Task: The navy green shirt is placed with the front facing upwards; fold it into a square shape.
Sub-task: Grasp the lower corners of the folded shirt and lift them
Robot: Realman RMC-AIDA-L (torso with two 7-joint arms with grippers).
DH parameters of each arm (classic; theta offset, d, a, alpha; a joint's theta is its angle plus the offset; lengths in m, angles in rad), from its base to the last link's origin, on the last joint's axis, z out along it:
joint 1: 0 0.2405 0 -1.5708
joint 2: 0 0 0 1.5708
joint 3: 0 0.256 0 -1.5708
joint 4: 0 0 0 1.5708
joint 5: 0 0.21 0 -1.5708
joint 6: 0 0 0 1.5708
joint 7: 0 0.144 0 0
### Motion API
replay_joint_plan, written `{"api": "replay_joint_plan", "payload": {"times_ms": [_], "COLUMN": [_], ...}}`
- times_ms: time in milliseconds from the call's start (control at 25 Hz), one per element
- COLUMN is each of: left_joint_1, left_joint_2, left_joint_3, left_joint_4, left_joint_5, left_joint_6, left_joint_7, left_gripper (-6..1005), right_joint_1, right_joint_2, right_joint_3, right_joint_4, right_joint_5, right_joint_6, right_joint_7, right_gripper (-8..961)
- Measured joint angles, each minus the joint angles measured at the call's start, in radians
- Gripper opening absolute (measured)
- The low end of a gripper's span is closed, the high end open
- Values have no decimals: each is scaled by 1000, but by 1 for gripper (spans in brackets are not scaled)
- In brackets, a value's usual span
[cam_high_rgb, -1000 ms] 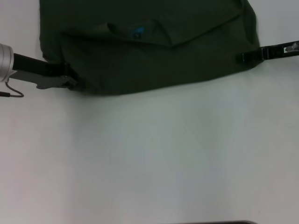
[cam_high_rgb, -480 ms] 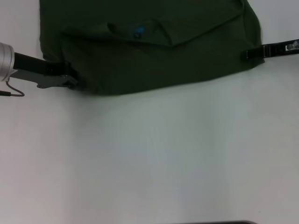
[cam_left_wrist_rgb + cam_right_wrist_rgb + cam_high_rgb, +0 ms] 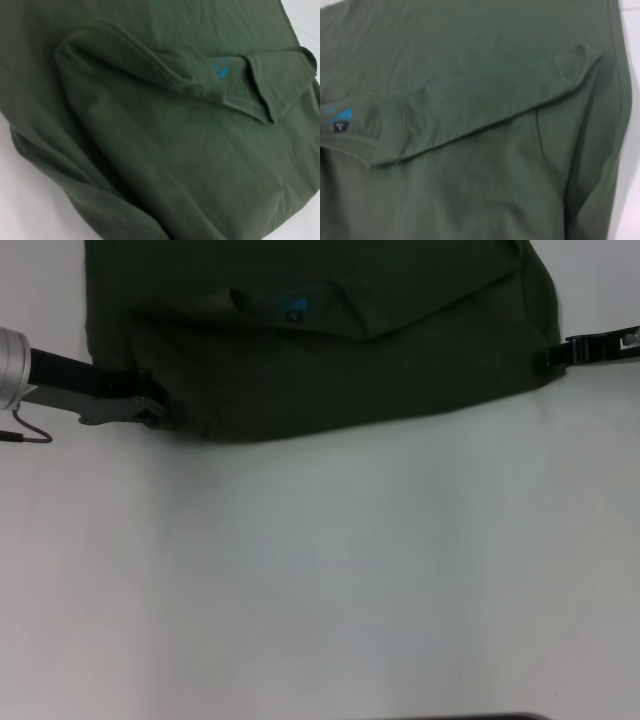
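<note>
One fold at least looks finished: the navy green shirt (image 3: 320, 340) lies as a compact doubled-over bundle at the far edge of the white surface (image 3: 330, 580), reaching beyond the head view's top, with a sleeve flap laid across it and the ribbed collar (image 3: 375, 135) with its small dark neck label (image 3: 339, 128) tucked against a patch of blue print. No chest lettering shows, so the front appears folded inward or turned under. The near hem runs in a rough curve, not a straight line, and the outline is more a lopsided trapezoid than a square, so I judge some squaring or another fold remains. The left gripper (image 3: 150, 412) sits at the bundle's near left corner, touching the cloth; whether its jaws pinch fabric I cannot tell. The right gripper (image 3: 556, 355) sits just at the right edge, its jaws equally unreadable.
</note>
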Motion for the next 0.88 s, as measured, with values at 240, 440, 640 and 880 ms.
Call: {"api": "replay_joint_plan", "payload": {"times_ms": [240,440,640,880], "left_joint_1": [-2,-3,-3,-3], "left_joint_2": [-1,-1,-1,2], "left_joint_3": [-2,-2,-2,-2], "left_joint_4": [0,0,2,7], "left_joint_5": [0,0,0,0], "left_joint_6": [0,4,5,17], "left_joint_7": [0,0,0,3], "left_gripper": [77,79,80,82], "right_joint_1": [17,15,9,6], "right_joint_2": [2,0,-2,-12], "right_joint_3": [2,6,9,9], "right_joint_4": [0,-5,-25,-56], "right_joint_5": [-35,-33,-32,-35], "right_joint_6": [-16,-29,-52,-106], "right_joint_7": [37,42,64,105], "right_gripper": [231,139,89,57]}}
